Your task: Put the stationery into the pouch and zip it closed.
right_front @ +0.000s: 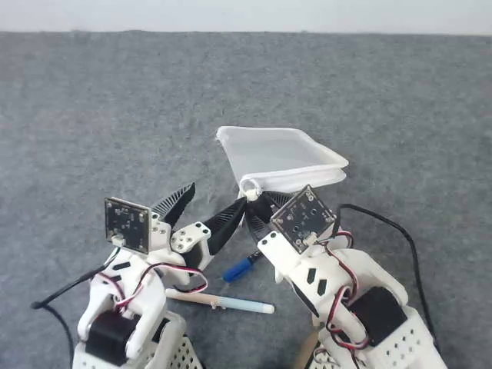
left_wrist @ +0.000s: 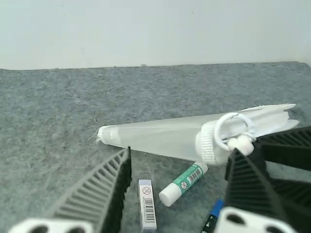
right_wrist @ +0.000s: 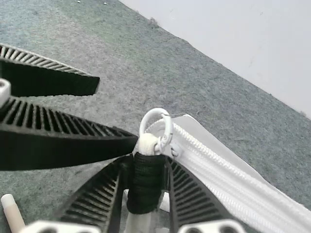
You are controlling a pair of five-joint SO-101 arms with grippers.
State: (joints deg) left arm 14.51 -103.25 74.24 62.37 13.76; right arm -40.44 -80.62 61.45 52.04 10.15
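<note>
Although both arms crowd the near edge of the grey mat, nothing has gone into the pouch yet, as far as I can see. Nearest lies a pale pen, flat on the mat between the two bases. Just beyond it is a blue marker, and near that a white-and-green glue stick and a small barcoded block. All four sit loose on the mat, just short of the pouch.

Above them the left gripper hangs spread wide and empty, its jaws both to the left of the pouch's near end. The right gripper is clenched on the zip pull, with the white ring poking up past its tips.

Farther off, the translucent white pouch is held up by its zip pull. Its zip looks drawn together, though I cannot tell for sure. By my reckoning opening, loading and zipping all remain.

The obstacle is crowding, since both claws meet at one corner, directly over the scattered items. A black cable loops beside the right arm.
</note>
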